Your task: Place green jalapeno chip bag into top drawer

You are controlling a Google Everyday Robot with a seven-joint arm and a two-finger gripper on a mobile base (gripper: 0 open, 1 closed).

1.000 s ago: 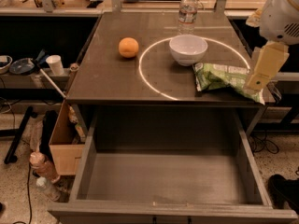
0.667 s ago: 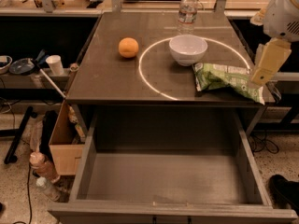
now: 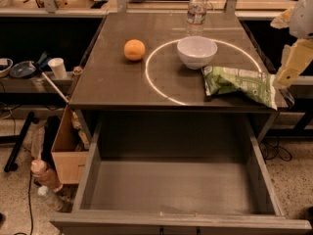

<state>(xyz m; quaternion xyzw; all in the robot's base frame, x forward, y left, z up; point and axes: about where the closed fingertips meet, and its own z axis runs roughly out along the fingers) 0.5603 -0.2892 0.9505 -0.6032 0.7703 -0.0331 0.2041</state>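
The green jalapeno chip bag (image 3: 239, 82) lies flat on the table's right front part, its right end reaching the table edge. My gripper (image 3: 289, 70) hangs at the far right of the view, just beside and slightly above the bag's right end; I see nothing held in it. The top drawer (image 3: 178, 185) is pulled out wide below the table's front edge, and its flat grey bottom is bare.
On the table (image 3: 112, 82) stand a white bowl (image 3: 197, 51), an orange (image 3: 134, 49) and a water bottle (image 3: 196, 11). A white ring is marked on the top. A cardboard box (image 3: 66, 151) and bottles sit on the floor at the left.
My gripper has shifted to the right, from over the bag's right end to just beside it. The bag, the bowl and the drawer have not moved.
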